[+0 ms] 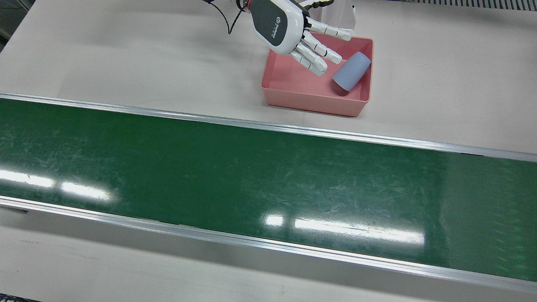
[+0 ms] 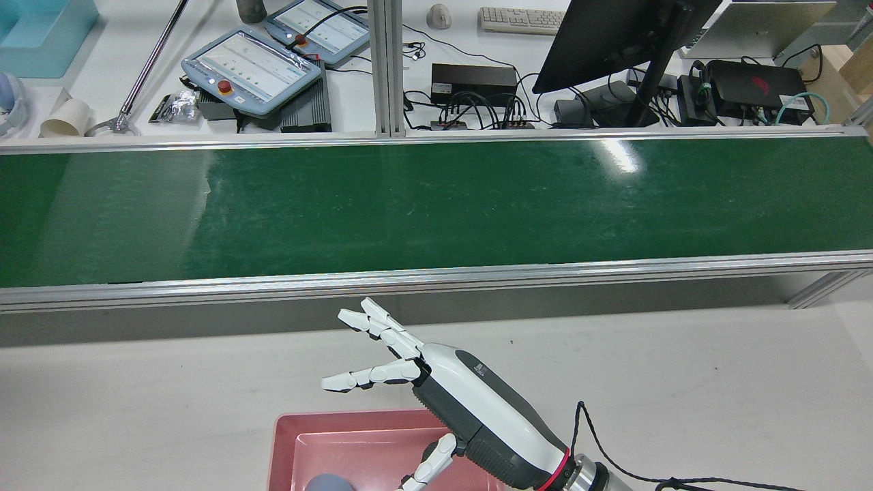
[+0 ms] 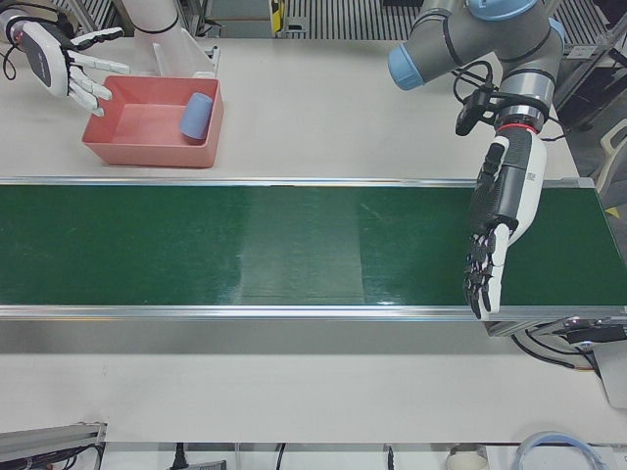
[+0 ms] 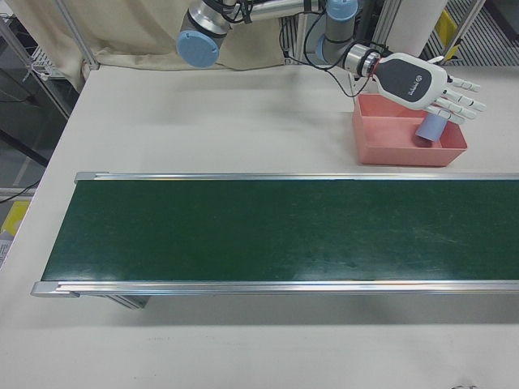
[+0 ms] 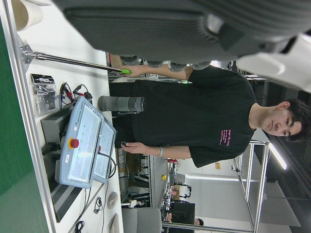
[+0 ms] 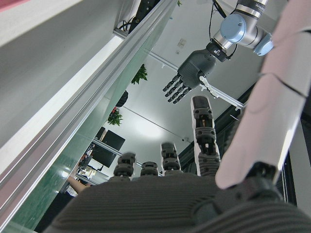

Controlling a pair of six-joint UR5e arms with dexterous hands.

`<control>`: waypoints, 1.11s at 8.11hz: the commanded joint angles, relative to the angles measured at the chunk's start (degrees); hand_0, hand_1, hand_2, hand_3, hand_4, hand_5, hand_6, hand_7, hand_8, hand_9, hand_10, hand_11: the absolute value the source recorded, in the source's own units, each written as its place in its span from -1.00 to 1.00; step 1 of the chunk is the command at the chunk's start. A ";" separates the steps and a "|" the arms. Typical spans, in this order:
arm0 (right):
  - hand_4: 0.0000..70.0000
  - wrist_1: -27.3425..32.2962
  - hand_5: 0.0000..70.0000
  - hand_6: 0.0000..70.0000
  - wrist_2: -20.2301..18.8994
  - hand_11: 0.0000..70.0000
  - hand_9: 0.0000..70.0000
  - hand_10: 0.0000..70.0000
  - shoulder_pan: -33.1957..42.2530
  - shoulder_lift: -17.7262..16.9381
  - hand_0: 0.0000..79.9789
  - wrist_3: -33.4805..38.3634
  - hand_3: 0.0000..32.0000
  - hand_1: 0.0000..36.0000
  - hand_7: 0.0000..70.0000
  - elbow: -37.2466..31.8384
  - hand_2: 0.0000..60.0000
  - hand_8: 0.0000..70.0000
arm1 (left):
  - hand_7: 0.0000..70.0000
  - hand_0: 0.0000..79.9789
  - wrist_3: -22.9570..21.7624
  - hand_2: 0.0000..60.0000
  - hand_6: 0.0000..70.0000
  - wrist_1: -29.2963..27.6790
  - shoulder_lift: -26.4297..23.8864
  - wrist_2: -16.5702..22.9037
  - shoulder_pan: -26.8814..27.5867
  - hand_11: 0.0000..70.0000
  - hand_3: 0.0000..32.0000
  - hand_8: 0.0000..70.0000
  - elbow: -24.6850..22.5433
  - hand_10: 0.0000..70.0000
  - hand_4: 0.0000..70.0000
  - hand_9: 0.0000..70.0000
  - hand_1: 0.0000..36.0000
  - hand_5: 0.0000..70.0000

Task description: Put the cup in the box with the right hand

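The blue-grey cup (image 1: 351,71) lies on its side inside the pink box (image 1: 312,102), against its wall; it also shows in the left-front view (image 3: 197,116) and the right-front view (image 4: 430,130). My right hand (image 1: 289,29) hovers open above the box's edge, fingers spread, holding nothing; it shows in the rear view (image 2: 436,389) and the right-front view (image 4: 426,85) too. My left hand (image 3: 498,230) hangs open over the far end of the green belt, fingers pointing almost level toward the operators' side, empty.
The green conveyor belt (image 1: 251,176) with metal rails runs across the table between the box and the operators' side. Behind it in the rear view stand teach pendants (image 2: 252,65), a monitor (image 2: 614,41) and cables.
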 commanded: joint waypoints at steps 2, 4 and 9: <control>-0.35 -0.26 -0.45 -0.57 0.52 -0.11 -0.16 -0.50 7.48 -3.17 1.00 0.25 -1.00 1.00 0.16 6.27 1.00 -0.49 | -1.00 -1.00 0.00 -1.00 -1.00 0.00 0.06 0.00 0.00 -1.00 -1.00 -1.00 0.00 -1.00 -1.00 -1.00 -1.00 -1.00; -0.25 -0.87 -0.47 -0.59 0.62 -0.10 -0.26 -0.49 24.07 -7.30 1.00 4.00 -1.00 1.00 0.09 6.22 1.00 -0.55 | -1.00 -1.00 0.00 -1.00 -1.00 0.00 -0.02 0.00 0.00 -1.00 -1.00 -1.00 0.00 -1.00 -1.00 -1.00 -1.00 -1.00; -0.51 -2.02 -0.76 -0.87 -8.55 -0.82 -1.00 -0.92 58.10 -10.31 0.58 45.68 -1.00 0.31 -0.79 -31.74 -0.75 -0.97 | -1.00 -1.00 0.00 -1.00 -1.00 0.00 -0.02 0.00 0.00 -1.00 -1.00 -1.00 0.00 -1.00 -1.00 -1.00 -1.00 -1.00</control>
